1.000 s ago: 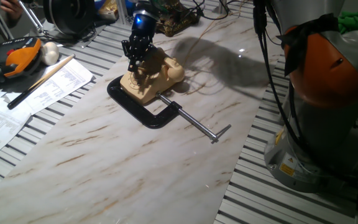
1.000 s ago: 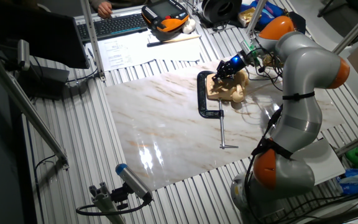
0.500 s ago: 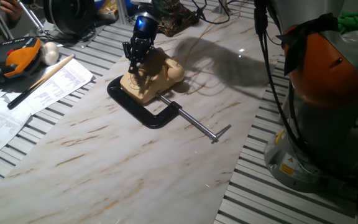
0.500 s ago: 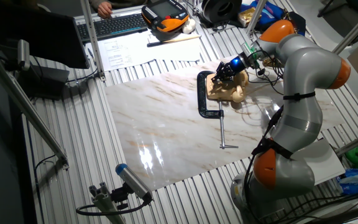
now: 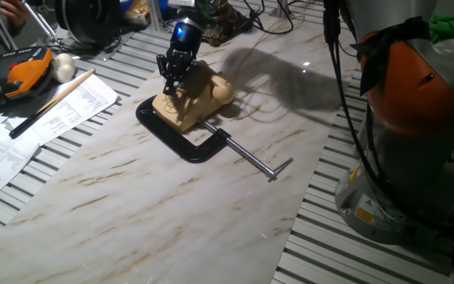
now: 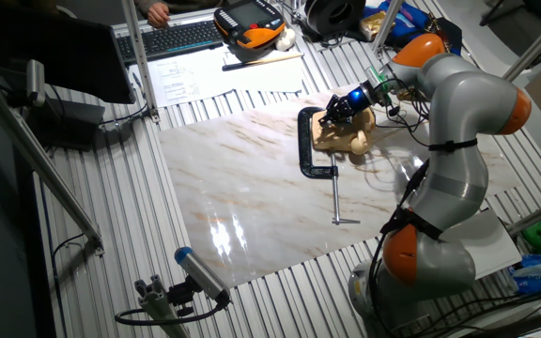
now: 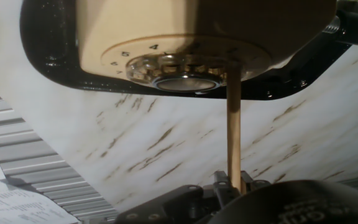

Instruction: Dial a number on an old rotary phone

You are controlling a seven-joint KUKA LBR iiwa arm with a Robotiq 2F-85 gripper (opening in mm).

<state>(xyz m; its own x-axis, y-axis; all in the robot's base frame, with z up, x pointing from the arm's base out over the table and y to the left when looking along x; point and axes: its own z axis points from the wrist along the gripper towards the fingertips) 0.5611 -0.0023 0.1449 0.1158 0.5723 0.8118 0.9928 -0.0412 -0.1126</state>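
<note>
Marble table (image 5: 211, 205) unchanged; gripper (image 5: 169, 77), clamping thin stick (image 7: 234, 124), edged along phone (image 5: 191, 99) dial.

The small cream-beige plastic rotary telephone (image 5: 189, 99) is set on the marbled tabletop, its wedge-shaped body held within a black C-shaped frame. The handset is laid across its top. On the sloped face, a round dial (image 7: 182, 68) with printed digits 3, 4, 5 is seen.

Cream phone (image 5: 189, 99), black clamp (image 5: 181, 140)
White marble slab (image 5: 172, 213) veined brown at frame centre; orange-and-grey arm (image 5: 416, 102) right; blue light on black gripper (image 5: 172, 73).
</note>
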